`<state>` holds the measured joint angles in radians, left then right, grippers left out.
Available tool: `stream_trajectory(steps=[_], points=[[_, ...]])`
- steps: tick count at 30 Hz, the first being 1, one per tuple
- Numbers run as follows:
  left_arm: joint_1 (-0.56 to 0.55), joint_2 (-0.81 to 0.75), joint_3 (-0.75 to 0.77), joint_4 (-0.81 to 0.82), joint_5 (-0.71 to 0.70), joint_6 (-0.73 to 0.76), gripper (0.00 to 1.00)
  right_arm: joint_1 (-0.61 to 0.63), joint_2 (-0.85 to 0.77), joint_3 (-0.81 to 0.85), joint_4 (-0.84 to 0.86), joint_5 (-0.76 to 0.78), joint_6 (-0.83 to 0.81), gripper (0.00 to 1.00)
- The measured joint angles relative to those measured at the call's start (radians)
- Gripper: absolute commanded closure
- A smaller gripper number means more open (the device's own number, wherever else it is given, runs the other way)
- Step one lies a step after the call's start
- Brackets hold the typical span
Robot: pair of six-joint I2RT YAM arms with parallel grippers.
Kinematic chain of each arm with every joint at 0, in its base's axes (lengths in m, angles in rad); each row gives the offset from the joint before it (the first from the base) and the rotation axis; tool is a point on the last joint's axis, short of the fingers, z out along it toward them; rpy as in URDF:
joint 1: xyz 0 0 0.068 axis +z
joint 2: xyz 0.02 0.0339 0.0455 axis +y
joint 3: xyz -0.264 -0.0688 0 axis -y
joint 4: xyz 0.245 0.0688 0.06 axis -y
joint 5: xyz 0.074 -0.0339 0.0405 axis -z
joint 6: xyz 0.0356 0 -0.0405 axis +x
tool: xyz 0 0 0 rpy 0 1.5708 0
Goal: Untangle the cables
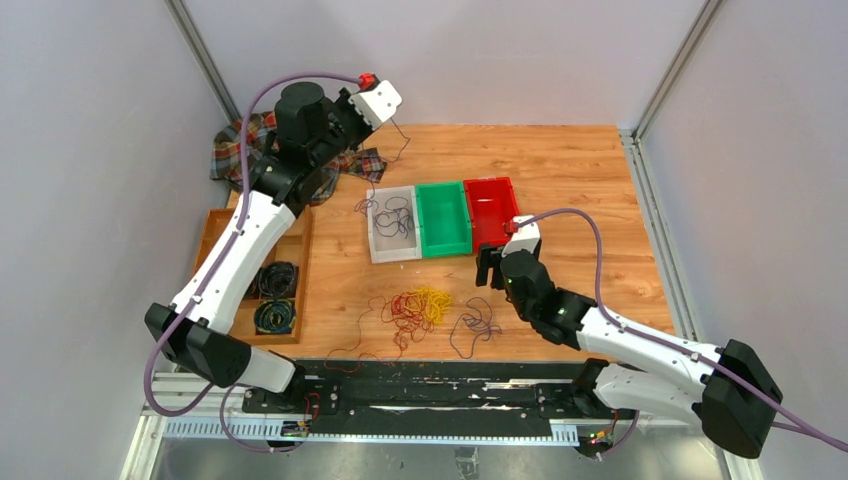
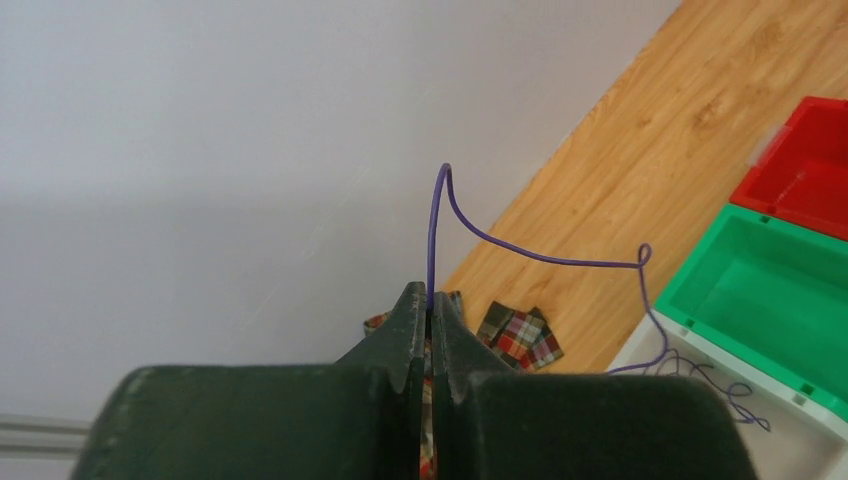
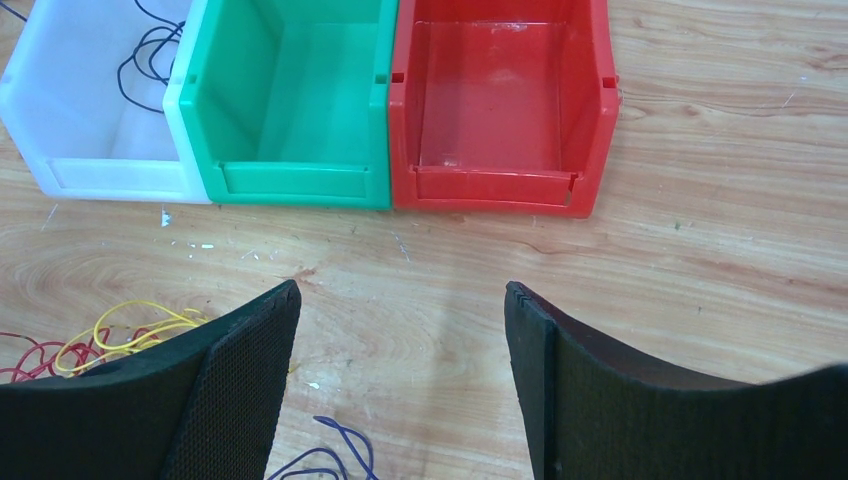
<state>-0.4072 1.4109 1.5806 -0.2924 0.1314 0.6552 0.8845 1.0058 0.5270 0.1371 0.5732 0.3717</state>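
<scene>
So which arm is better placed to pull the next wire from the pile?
Right, probably. The right gripper hangs open near the pile of red and yellow wires; the left gripper is far back, shut on a purple wire trailing into the white bin.

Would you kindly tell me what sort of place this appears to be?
Most likely a robotics lab work cell: a wooden table boxed in by plain white panels, a left arm and right arm bolted to a rail at its edge, and coloured bins beside loose cables.
</scene>
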Motion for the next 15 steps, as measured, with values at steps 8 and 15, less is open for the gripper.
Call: stream_trajectory(steps=[8, 15], points=[[0.0, 0.011, 0.124, 0.073, -0.059, -0.017, 1.0, -0.002, -0.011, 0.0, -0.027, 0.0, 0.006, 0.24], [-0.029, -0.029, 0.064, 0.091, -0.064, -0.025, 1.0, -0.003, -0.018, -0.001, -0.048, 0.0, 0.031, 0.24]])
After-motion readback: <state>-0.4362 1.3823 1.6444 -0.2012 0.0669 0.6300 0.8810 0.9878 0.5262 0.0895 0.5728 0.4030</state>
